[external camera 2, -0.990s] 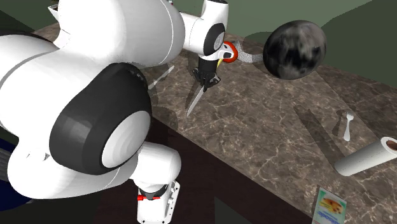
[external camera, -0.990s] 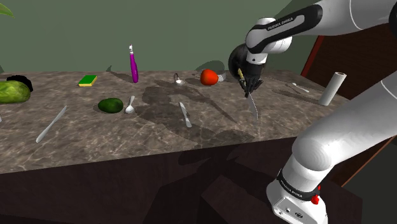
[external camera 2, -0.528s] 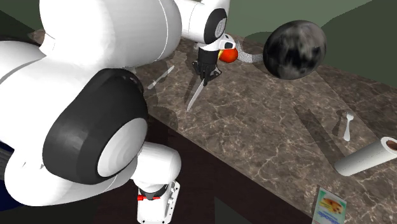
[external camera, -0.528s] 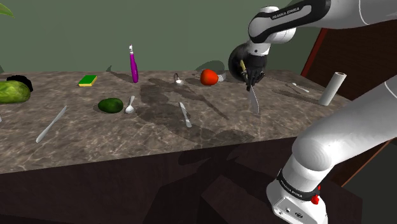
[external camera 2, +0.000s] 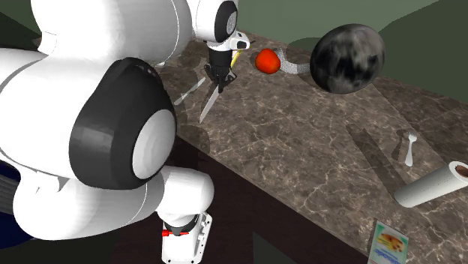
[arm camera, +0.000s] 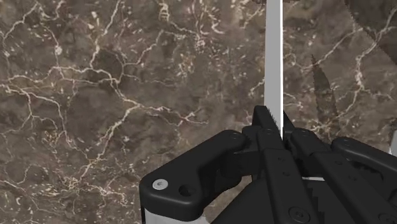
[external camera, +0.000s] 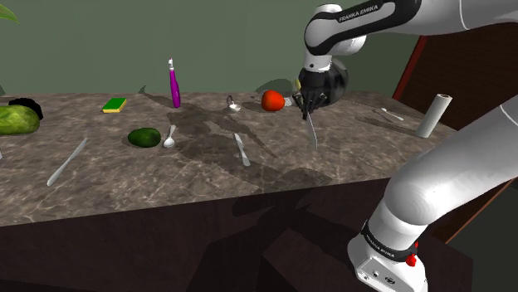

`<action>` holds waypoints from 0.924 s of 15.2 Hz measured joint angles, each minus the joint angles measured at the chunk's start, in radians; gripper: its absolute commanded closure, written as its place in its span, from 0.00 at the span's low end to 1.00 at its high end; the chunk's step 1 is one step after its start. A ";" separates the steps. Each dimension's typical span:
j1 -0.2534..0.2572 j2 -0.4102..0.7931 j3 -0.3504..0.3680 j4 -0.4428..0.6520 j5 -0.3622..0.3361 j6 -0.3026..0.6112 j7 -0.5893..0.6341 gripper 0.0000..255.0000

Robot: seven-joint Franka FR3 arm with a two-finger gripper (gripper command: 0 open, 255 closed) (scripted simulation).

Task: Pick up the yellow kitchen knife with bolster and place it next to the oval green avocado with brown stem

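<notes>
The knife [external camera: 313,133] hangs blade-down above the brown marble counter [external camera: 166,187], with my gripper [external camera: 308,106] shut on its handle end. In the second exterior view its grey blade [external camera 2: 208,107] points down from the gripper [external camera 2: 217,81], and a bit of yellow handle shows above the fingers. The wrist view has the blade [arm camera: 273,57] edge-on, clasped between the gripper's [arm camera: 273,118] shut fingers. The dark green oval avocado [external camera: 144,137] lies on the counter far toward the shoulder view's left, well apart from the knife.
A spoon [external camera: 169,137] lies beside the avocado. Two grey knives [external camera: 241,149] [external camera: 66,162] lie on the counter. A red tomato [external camera: 272,100], purple bottle [external camera: 174,85], sponge [external camera: 114,104] and green vegetable [external camera: 17,120] line the back. A white roll [external camera: 434,114] stands at the right.
The gripper has carried the knife toward the shoulder view's left. The blade still hangs down and the grip has not changed.
</notes>
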 measured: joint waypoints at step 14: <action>0.151 0.192 0.211 0.175 0.106 0.034 0.308 1.00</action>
